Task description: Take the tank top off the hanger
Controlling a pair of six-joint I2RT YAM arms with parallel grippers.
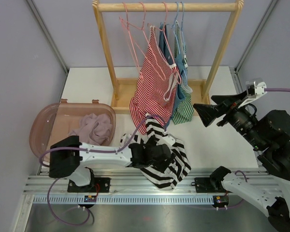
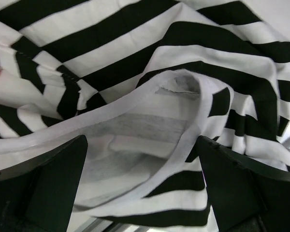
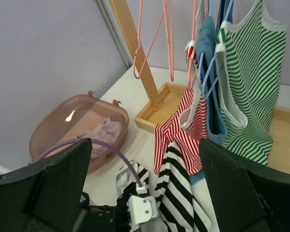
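Left wrist: fingers (image 2: 53, 188) spread wide, striped tank top (image 2: 183, 63) between.

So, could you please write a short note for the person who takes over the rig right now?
Left gripper: open, black-and-white striped tank top bunched between and beneath its fingers, at the near table edge.
Right gripper: open, empty, in the air right of the rack.
Done: that top is off the rack; no hanger shows in it.
To do: red striped top, blue top and green striped top hang on hangers. Basket on the left holds a pale garment; the striped top probably goes there.
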